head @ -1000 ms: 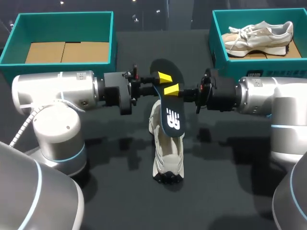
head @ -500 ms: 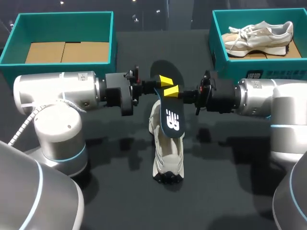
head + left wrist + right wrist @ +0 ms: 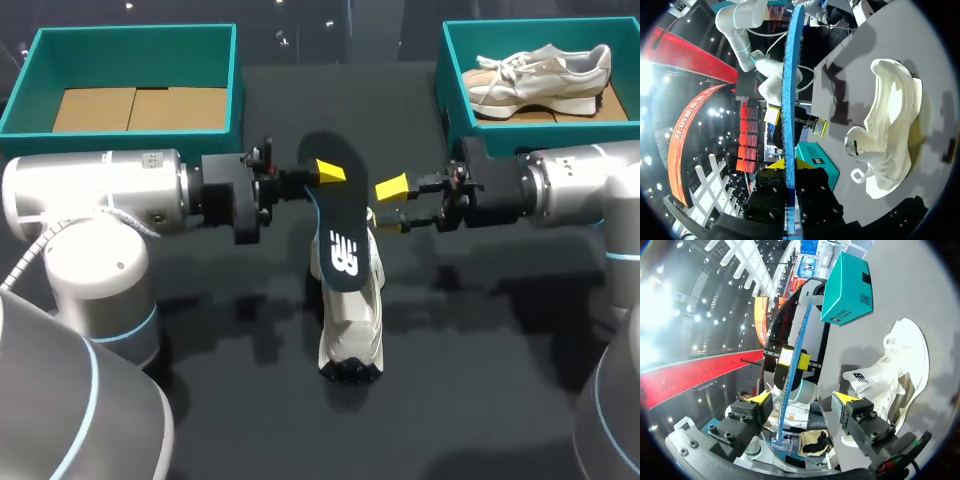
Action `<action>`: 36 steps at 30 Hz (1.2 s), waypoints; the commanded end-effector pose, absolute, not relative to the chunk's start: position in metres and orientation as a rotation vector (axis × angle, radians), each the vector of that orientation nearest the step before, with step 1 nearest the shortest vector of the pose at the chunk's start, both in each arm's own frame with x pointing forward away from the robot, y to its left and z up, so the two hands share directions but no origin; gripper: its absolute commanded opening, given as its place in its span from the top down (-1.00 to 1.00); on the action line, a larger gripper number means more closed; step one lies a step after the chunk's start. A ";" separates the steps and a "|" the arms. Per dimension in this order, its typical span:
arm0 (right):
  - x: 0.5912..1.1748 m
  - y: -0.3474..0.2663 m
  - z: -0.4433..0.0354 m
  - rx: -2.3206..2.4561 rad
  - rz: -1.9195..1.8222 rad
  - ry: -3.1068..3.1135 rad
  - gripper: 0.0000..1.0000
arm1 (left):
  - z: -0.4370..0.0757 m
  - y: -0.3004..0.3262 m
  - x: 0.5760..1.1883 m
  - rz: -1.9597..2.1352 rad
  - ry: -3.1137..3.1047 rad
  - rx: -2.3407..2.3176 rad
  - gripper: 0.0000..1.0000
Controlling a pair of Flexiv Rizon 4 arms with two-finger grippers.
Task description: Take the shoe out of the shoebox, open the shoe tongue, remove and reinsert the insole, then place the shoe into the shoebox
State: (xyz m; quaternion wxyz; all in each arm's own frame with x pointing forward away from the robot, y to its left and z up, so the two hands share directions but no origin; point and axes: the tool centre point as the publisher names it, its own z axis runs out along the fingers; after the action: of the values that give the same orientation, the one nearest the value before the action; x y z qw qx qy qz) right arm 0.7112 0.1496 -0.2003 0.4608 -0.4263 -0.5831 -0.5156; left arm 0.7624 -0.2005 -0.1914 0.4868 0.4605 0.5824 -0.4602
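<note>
Above the shoe (image 3: 350, 310), my left tool (image 3: 322, 172) is clamping the insole (image 3: 338, 225); my right tool (image 3: 390, 206) is standing apart. Insole is looking light, bendy, I judge: edge grip suiting.

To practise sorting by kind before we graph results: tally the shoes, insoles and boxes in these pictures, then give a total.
Shoes: 2, one lying loose, one boxed
Insoles: 1
Teal boxes: 2, left and right
Total: 5

Black insole (image 3: 338, 215) with blue underside, cream shoe (image 3: 352, 320), teal shoebox (image 3: 130, 50).
</note>
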 end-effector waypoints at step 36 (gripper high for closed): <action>0.685 0.062 -0.218 -0.621 -1.087 -2.259 -1.00 | -0.156 -0.181 0.703 -1.459 1.697 1.056 1.00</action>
State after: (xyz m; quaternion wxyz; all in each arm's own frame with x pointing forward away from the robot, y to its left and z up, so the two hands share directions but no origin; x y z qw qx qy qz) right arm 0.6942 0.0734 -0.2258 0.3048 -0.2579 -0.8188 -0.4125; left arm 0.7128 -0.1753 -0.1637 0.3360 0.4127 0.6329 -0.5623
